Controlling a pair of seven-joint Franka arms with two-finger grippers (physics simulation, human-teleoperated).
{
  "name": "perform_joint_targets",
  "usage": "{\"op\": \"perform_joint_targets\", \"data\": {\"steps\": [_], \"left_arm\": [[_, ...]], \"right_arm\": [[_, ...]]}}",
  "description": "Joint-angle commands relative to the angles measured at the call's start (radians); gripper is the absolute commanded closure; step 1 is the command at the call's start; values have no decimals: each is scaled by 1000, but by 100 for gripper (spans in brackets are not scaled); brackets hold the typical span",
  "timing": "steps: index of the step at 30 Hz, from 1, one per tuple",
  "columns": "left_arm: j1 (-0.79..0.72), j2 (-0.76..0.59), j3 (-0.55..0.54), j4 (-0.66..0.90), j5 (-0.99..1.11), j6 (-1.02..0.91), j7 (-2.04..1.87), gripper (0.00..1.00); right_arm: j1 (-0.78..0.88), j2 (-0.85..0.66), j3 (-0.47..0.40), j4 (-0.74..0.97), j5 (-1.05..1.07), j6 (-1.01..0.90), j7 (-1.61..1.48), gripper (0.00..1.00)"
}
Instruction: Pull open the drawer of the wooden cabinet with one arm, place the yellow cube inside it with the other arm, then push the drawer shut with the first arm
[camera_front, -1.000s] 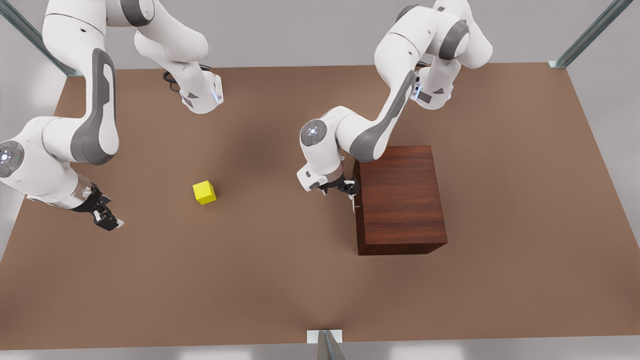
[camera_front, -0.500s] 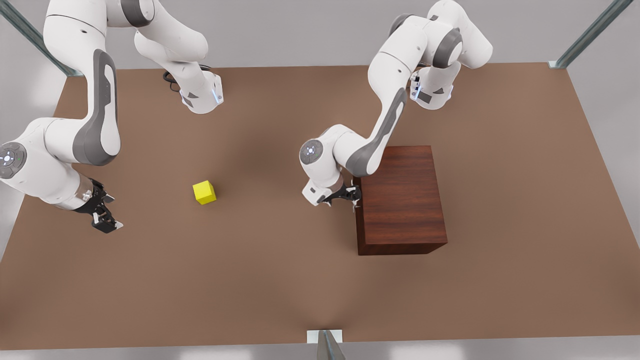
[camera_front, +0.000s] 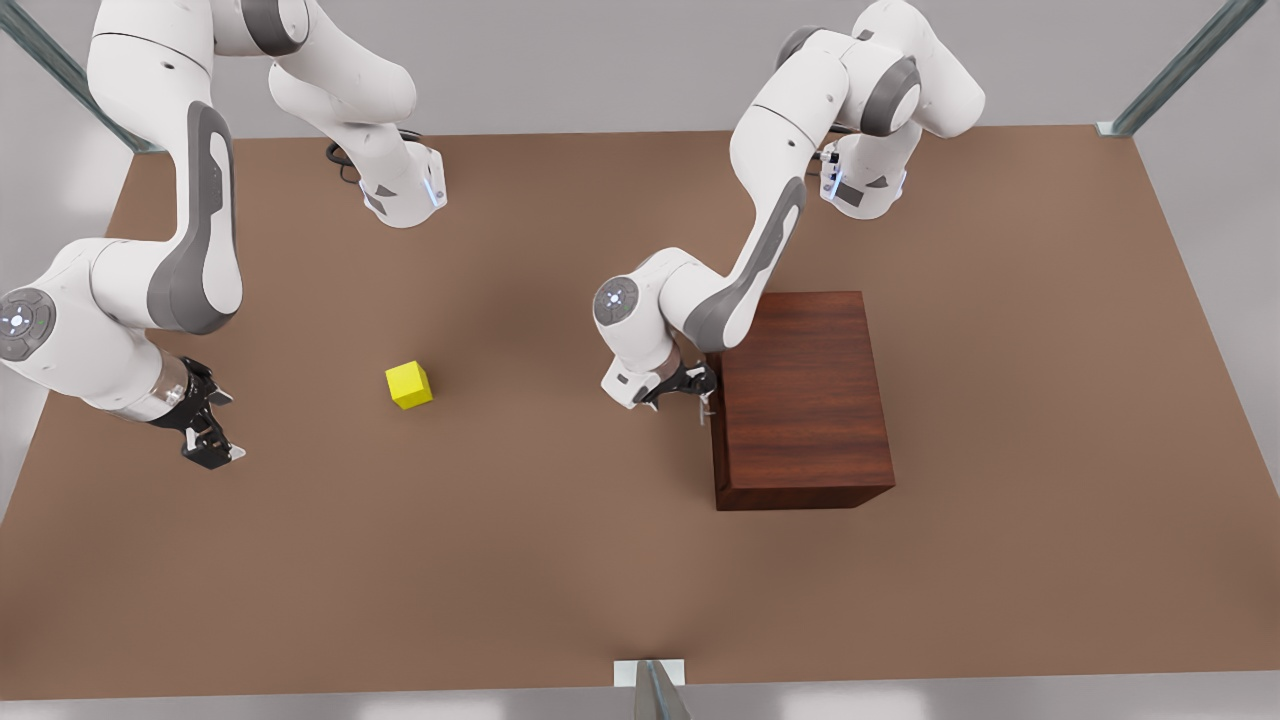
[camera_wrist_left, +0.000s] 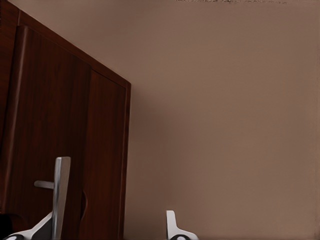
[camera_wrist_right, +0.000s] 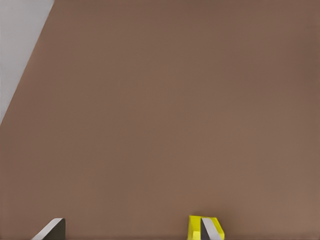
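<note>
Left pincer (camera_front: 700, 393) open at drawer (camera_wrist_left: 50, 150) handle (camera_wrist_left: 61, 192).

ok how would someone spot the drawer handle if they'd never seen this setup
Find the wooden cabinet, the big dark box on the brown table. On its face toward the front view's left, a thin silver bar handle stands off the drawer, with the open left gripper around it. It is the cabinet's one metal part.

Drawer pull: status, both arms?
Left end effector open at the drawer handle, not clamped. Drawer shut. Right end effector open, waiting short of the yellow cube. Nothing between.
</note>
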Motion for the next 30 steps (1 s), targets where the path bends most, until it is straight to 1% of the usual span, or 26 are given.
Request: {"op": "perform_joint_targets", "data": {"steps": [1, 6, 16, 19, 30], "left_arm": [[-2, -1, -2, 5, -5, 4, -97, 0], [-10, -1, -11, 14, -30, 53, -131, 0], [-22, 8, -26, 42, -30, 81, -173, 0], [-22, 11, -28, 45, -80, 136, -198, 0], [-56, 10, -28, 45, -94, 118, -218, 0]], "right_arm": [[1, -1, 0, 0, 0, 0, 48, 0], [1, -1, 2, 0, 0, 0, 49, 0], [1, 0, 2, 0, 0, 0, 48, 0], [1, 0, 2, 0, 0, 0, 48, 0], [3, 2, 2, 0, -1, 0, 48, 0]]}}
